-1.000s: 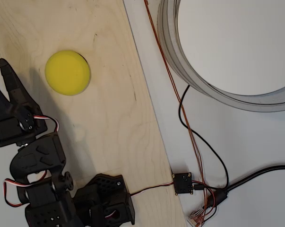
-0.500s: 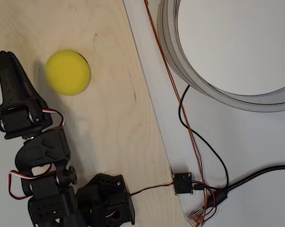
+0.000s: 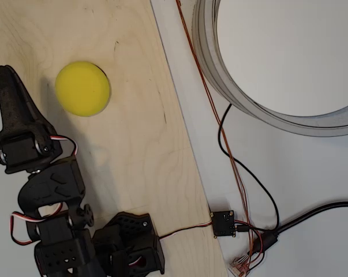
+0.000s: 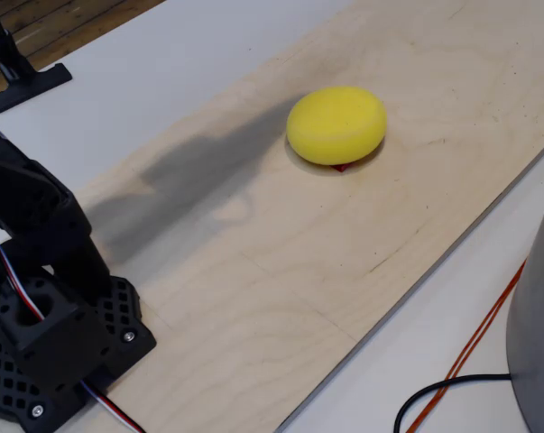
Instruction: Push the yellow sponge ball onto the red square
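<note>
I see the matte yellow foam ball on the pale plywood surface, covering all but a sliver of the red square. My black gripper hovers left of the ball in the overhead view, apart from it, fingers together in one point.

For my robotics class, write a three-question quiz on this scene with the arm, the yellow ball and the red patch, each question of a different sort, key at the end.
1. True or false: in the overhead view, the gripper touches the yellow sponge ball.
2. Multiple choice: in the fixed view, how much of the red square shows? A) all of it, beside the ball; B) a sliver at the ball's lower edge; C) half of it, on the white table.
3. Fill in: the ball rests on the ____ board.

Key: 1. False, bare board lies between them. 2. B. 3. Wooden.
</note>
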Controlling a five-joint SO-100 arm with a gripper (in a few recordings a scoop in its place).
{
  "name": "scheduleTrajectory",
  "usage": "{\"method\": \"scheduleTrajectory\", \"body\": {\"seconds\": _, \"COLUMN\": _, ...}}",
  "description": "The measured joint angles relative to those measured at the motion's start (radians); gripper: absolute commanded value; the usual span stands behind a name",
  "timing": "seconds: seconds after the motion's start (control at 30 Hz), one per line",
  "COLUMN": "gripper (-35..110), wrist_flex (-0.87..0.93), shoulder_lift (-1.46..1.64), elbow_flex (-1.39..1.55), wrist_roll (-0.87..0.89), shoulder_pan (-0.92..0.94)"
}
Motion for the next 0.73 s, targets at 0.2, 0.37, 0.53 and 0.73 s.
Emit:
{"method": "scheduleTrajectory", "body": {"seconds": 0.2, "gripper": 0, "wrist_flex": 0.0, "shoulder_lift": -0.034, "elbow_flex": -0.005, "wrist_roll": 0.031, "shoulder_pan": 0.005}}
{"method": "scheduleTrajectory", "body": {"seconds": 0.37, "gripper": 0, "wrist_flex": 0.0, "shoulder_lift": -0.034, "elbow_flex": -0.006, "wrist_roll": 0.035, "shoulder_pan": 0.006}}
{"method": "scheduleTrajectory", "body": {"seconds": 0.53, "gripper": 0, "wrist_flex": 0.0, "shoulder_lift": -0.034, "elbow_flex": -0.006, "wrist_roll": 0.035, "shoulder_pan": 0.008}}
{"method": "scheduleTrajectory", "body": {"seconds": 0.73, "gripper": 0, "wrist_flex": 0.0, "shoulder_lift": -0.034, "elbow_flex": -0.006, "wrist_roll": 0.048, "shoulder_pan": -0.003}}
